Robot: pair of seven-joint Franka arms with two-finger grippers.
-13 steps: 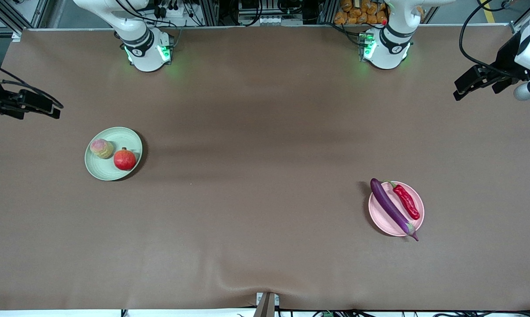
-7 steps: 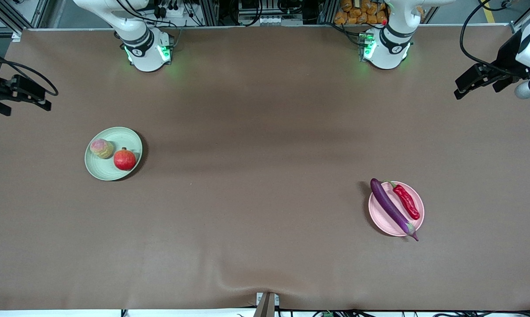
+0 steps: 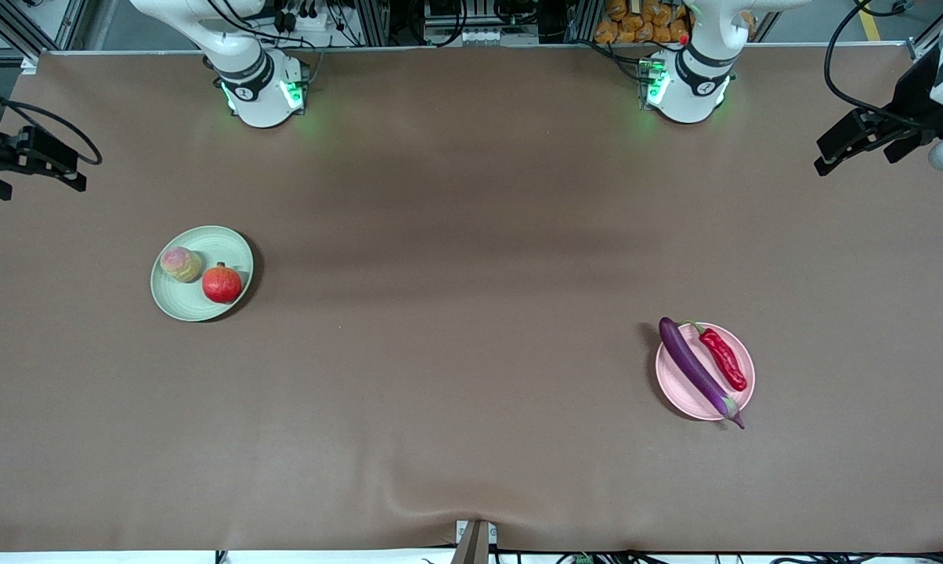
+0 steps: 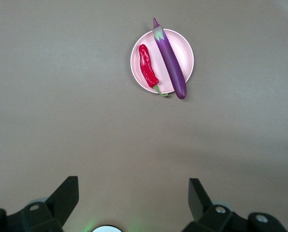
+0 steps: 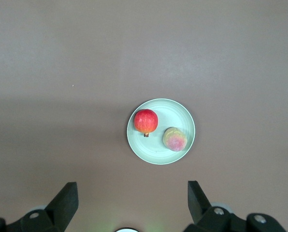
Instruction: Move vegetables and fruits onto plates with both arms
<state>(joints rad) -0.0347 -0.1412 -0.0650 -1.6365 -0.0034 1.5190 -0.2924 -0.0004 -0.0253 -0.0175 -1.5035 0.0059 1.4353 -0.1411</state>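
Presently, both hands wide, empty, high over the surface [image 3: 471,235]: left hand [image 4: 133,203], right hand [image 5: 132,203]. Eggplant [image 3: 695,368] and chili [image 3: 724,359] on pink plate [image 3: 679,389]; pomegranate [image 3: 222,283] and peach [image 3: 180,263] on green plate [image 3: 213,239].

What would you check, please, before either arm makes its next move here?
1. Peach and pomegranate on green plate: ok.
2. Eggplant and chili on pink plate: ok, though the eggplant overhangs the rim.
3. Left gripper open, holding nothing, over the table's end: ok.
4. Right gripper open, holding nothing, over its end: ok.
5. Produce left on the table: none, ok.
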